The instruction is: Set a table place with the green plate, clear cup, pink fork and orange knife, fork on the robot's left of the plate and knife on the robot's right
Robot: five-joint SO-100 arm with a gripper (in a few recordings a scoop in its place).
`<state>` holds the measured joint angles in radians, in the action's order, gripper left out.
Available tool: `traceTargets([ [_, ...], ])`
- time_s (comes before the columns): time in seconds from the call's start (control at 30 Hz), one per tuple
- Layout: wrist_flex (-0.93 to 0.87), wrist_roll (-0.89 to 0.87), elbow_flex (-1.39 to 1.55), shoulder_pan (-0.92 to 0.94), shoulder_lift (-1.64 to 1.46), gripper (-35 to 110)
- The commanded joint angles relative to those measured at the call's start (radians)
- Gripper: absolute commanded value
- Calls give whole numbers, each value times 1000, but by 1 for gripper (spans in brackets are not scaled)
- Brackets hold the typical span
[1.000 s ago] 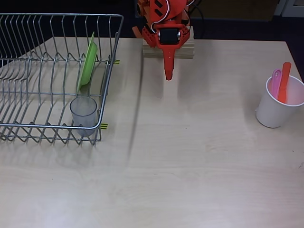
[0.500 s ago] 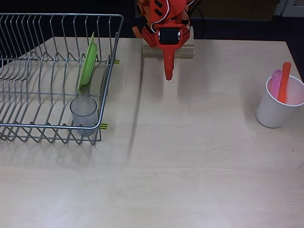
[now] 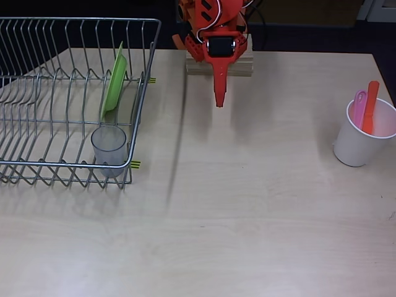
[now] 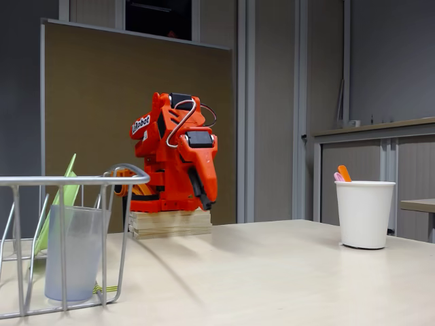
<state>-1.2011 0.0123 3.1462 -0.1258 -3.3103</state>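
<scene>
the red arm sits folded on a wooden block (image 3: pixel 219 64) at the far edge of the table (image 3: pixel 247 204); its pincer (image 3: pixel 219 99) points down over the table with the fingers together, closed on nothing; the plate (image 3: pixel 114 83) stands on edge in the wire rack (image 3: pixel 62 99) at the left of the overhead view; the clear cup (image 3: pixel 109 148) stands upright in the rack's near corner; the fork (image 3: pixel 359 109) and knife (image 3: pixel 370 108) stand side by side in a white cup (image 3: pixel 359 139) at the right.
</scene>
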Motion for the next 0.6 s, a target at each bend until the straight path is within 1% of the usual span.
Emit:
traceTargets([
  [0.0, 21, 77, -5, -5, -18, 22],
  [0.1, 23, 160, -60, 29, -23, 19],
  [0.2, 18, 284, -147, 55, -23, 13],
  [0.33, -29, 302, -321, 138, 106, 8],
  [0.4, -48, 360, -434, 166, 218, 6],
  [0.57, -51, 365, -618, 227, 407, 6],
])
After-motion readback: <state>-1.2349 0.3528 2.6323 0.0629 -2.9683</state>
